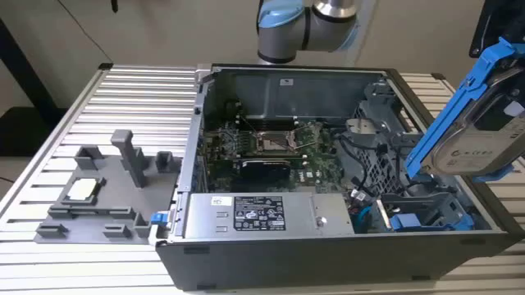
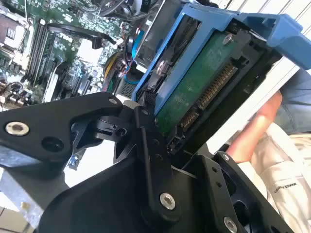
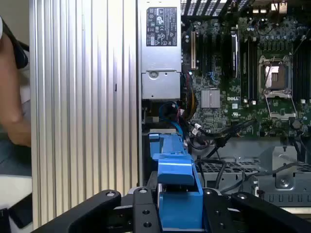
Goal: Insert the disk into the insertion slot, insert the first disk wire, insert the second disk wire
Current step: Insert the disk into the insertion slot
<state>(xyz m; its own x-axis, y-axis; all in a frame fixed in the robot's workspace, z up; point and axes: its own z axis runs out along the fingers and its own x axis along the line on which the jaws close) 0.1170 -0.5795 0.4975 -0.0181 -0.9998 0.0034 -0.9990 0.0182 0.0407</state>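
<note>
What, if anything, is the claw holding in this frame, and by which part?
The claw holds the disk, gripped by its blue carrier, with a finger on either side of the frame. The disk hangs tilted above the open computer case.

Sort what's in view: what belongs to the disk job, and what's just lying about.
Job: disk, held in the gripper; slot; blue cable, perhaps.
Lying about: grey fixture on the table; power supply; motherboard; a person's hand.
</note>
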